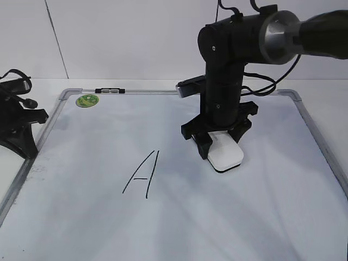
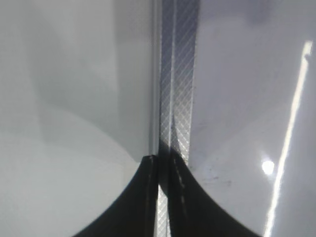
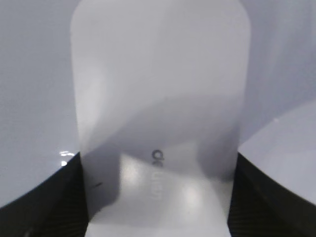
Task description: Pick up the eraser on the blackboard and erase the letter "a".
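The only clear writing on the blackboard (image 1: 272, 217) is a large capital "A" (image 1: 142, 174) in thin black marker, at about 7 o'clock from the board's middle in the exterior view. No small letter "a" can be made out on the board in any view. In the right wrist view the top of the eraser (image 3: 160, 113) carries a faint dark embossed mark, too blurred to read.

The eraser (image 1: 226, 154) is a white rounded block lying flat on the board, just right of centre, at about 3 o'clock from the capital "A" and well apart from it. The right gripper (image 1: 217, 142) stands over it, pointing down, its black fingers (image 3: 39, 197) spread wide and pressed against the eraser's two long sides, grasping it; the eraser's near end sticks out toward the camera.

A round green sticker (image 1: 87, 100) sits at the board's 11 o'clock corner, with a small dark clip (image 1: 110, 91) on the grey frame just beside it. The left gripper (image 2: 162, 197) rests at the board's 9 o'clock edge, above the frame strip (image 2: 180, 74), its fingers (image 2: 133, 207) clenched together with nothing between them. The white counter (image 1: 321, 87) shows beyond the frame.
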Available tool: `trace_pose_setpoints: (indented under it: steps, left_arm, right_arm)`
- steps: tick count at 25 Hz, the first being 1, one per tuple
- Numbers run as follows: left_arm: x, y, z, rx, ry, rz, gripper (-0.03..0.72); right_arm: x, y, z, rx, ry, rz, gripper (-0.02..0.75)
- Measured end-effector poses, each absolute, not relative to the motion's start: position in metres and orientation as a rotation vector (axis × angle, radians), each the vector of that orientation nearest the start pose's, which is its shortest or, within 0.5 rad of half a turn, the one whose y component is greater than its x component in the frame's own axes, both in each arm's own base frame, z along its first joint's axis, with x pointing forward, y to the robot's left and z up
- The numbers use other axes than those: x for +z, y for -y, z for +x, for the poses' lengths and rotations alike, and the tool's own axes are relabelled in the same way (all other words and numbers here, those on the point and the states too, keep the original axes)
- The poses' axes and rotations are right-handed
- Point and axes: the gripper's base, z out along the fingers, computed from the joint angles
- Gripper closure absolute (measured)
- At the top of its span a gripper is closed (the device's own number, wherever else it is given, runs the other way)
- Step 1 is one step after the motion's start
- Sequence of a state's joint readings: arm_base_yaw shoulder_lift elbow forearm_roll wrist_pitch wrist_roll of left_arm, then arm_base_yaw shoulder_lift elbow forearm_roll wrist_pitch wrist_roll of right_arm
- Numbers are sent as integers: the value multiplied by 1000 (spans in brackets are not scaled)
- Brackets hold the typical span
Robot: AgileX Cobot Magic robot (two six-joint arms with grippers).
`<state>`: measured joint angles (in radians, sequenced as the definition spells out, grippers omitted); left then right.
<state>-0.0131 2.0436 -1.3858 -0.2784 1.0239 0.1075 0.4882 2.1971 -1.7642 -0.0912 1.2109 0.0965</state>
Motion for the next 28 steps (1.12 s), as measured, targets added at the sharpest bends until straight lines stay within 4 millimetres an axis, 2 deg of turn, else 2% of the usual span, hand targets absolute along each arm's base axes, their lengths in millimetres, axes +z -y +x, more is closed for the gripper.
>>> trace_pose_setpoints:
  steps: [2, 4, 9, 13, 23, 28]
  left_arm:
    - [151, 26, 385, -372, -3132, -43, 672]
    - [151, 26, 385, -373, -3134, -43, 672]
    - [152, 27, 385, -380, -3131, -48, 672]
    - [152, 27, 385, -380, -3131, -48, 672]
    - [152, 27, 385, -380, -3131, -48, 672]
    - [152, 27, 385, -380, -3131, -48, 672]
  right_arm:
    - [176, -199, 396, -128, -3024, -647, 176]
    - [187, -195, 397, -128, -3003, -633, 176]
    - [239, -189, 392, -116, -2880, -608, 176]
    - [268, -182, 385, -137, -2812, -593, 177]
    - [318, -164, 371, -183, -2703, -464, 177]
    - [342, -140, 362, -182, -2665, -369, 177]
